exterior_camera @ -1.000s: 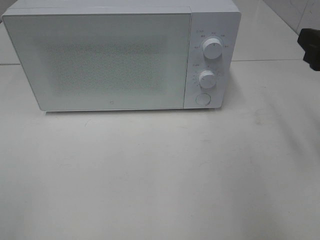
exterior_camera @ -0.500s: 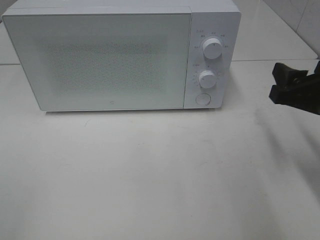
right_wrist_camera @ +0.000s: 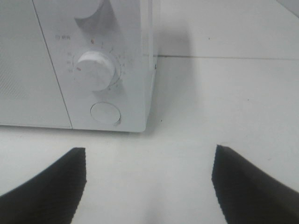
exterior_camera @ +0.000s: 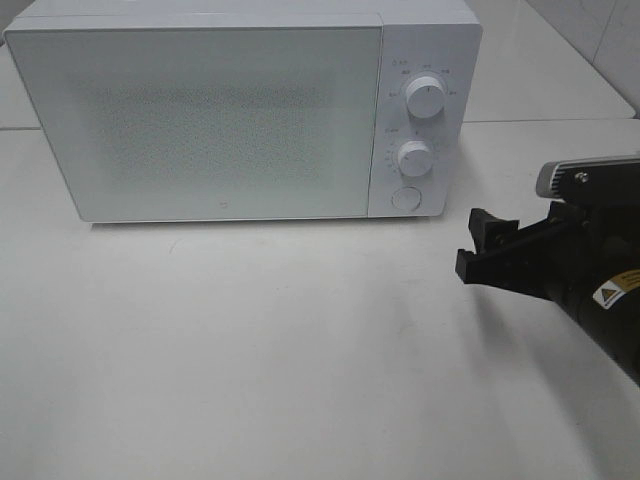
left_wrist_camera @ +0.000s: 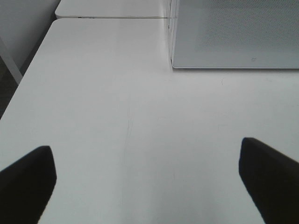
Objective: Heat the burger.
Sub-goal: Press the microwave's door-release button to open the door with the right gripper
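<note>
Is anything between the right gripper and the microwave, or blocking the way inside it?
The door of the microwave is shut, closing off the inside. Nothing visible lies between the right gripper and the round button. No burger is in view.

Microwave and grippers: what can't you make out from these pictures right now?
1. The burger: in no view; the frosted door of the microwave hides the inside in the exterior high view.
2. Markings around the upper dial: too small and blurred, exterior high view.
3. The left gripper: outside the exterior high view; the left wrist view shows only fingertips, cut off by the frame edge.
</note>
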Robot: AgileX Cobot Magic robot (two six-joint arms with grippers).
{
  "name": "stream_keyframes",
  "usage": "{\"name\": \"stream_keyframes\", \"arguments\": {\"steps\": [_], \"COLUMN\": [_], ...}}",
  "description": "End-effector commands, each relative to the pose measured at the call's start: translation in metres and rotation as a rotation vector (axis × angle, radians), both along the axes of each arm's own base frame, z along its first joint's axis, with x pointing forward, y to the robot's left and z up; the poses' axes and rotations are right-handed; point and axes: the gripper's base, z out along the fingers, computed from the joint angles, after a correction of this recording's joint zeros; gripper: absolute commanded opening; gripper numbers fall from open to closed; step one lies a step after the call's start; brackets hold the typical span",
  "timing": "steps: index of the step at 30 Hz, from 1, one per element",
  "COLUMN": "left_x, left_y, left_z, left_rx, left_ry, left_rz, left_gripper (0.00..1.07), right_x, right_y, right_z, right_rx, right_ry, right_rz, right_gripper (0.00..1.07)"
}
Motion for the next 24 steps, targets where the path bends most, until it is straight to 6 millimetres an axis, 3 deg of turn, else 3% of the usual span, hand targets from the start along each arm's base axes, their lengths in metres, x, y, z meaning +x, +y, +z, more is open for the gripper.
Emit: {"name": "stream_keyframes", "arguments": {"steps": [1, 11, 17, 23, 24], "left_x": [-0.001, -0.001, -0.001, -0.001, -0.001], "left_y": [0.0, 0.0, 0.0, 0.0, 0.0], "left_z": [-0.001, -0.001, -0.001, -0.001, -0.001], "left_rx": [-0.007, -0.007, -0.007, -0.007, -0.007], "left_ry": [-0.004, -0.004, -0.004, -0.004, -0.004], "left_rz": [-0.002, -0.002, -0.002, -0.002, -0.002], "left_gripper": [1.0, 1.0, 1.0, 1.0, 1.0], "right_x": [0.001, 0.001, 0.002, 0.001, 0.001], "right_y": [0.002, 0.021, 0.022, 0.022, 0.022], "right_z": [0.012, 0.008, 0.008, 0.008, 0.008], "right_rx": [-0.028, -0.009, 0.028, 0.328, 0.44], "right_ry": [-0.17, -0.162, -0.161, -0.155, -0.151], "right_rz": [-0.029, -0.03, -0.037, -0.099, -0.123], "right_gripper": [0.75, 0.74, 0.72, 0.63, 0.59]}}
